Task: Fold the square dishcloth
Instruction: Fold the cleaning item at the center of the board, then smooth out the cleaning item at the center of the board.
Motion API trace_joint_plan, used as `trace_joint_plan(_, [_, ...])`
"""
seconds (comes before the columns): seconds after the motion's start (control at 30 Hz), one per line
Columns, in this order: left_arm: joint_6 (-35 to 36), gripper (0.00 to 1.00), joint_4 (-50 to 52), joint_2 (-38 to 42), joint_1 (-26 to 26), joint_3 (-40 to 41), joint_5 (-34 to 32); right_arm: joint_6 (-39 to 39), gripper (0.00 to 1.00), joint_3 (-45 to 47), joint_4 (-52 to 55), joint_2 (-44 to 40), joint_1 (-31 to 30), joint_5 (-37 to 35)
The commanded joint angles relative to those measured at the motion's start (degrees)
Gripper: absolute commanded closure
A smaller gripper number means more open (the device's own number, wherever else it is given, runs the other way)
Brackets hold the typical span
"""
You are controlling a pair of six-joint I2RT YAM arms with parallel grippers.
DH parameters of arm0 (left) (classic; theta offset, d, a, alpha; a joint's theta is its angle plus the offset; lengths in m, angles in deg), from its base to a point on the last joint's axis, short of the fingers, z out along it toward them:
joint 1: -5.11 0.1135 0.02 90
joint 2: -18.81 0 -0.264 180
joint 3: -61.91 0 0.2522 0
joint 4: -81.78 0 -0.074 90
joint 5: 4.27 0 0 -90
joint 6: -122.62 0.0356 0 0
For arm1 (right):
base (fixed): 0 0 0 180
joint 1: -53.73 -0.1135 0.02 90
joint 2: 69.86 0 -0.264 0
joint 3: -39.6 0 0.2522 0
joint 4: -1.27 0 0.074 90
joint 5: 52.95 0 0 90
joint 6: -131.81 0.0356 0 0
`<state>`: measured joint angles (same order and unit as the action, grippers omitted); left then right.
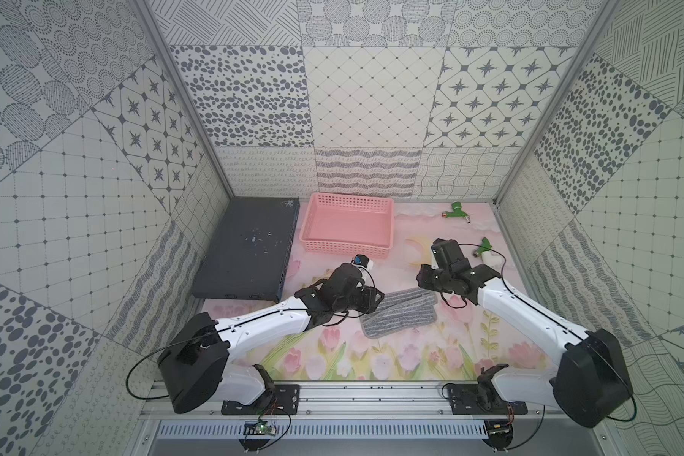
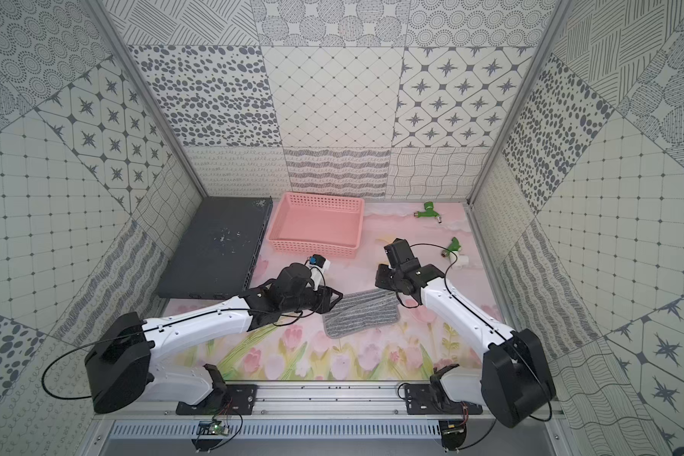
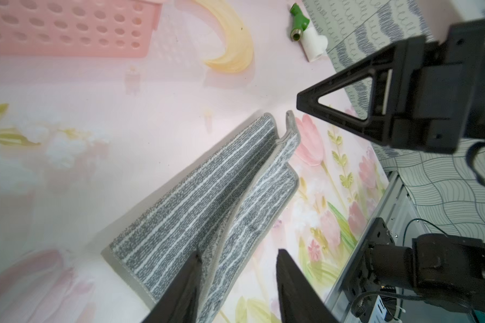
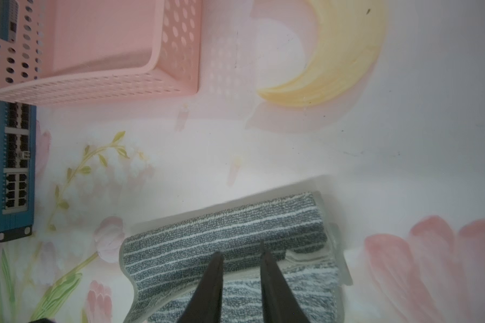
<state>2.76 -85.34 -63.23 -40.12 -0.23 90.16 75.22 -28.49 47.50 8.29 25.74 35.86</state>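
Fingers [image 3: 179, 293] of left hand [image 3: 238, 251] apart, clear above loose upper layer of square dishcloth [image 1: 399, 314], folded double on counter [image 1: 372, 355] beneath both hands. Right hand [image 4: 240, 249] narrowly apart above its hem.

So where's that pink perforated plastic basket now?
In both top views the pink perforated plastic basket sits at the back, close beside the flat dark grey box on its left, behind the striped grey cloth.

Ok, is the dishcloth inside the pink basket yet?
No, the square dishcloth lies on the flowered mat, nearer the robot than the pink basket and well apart from it.
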Motion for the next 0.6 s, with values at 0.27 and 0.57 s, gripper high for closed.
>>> trace_joint_plan(0.27, [-5.33, 0.61, 6.25, -10.3, -2.05, -4.21, -3.59, -0.28, 0.73, -2.31, 4.07, 10.44, -1.05, -3.79])
trace_joint_plan(0.57, [-5.73, 0.63, 6.19, -11.31, -2.1, -3.68, -3.24, -0.02, 0.72, 0.4, 4.35, 10.0, -1.03, -3.64])
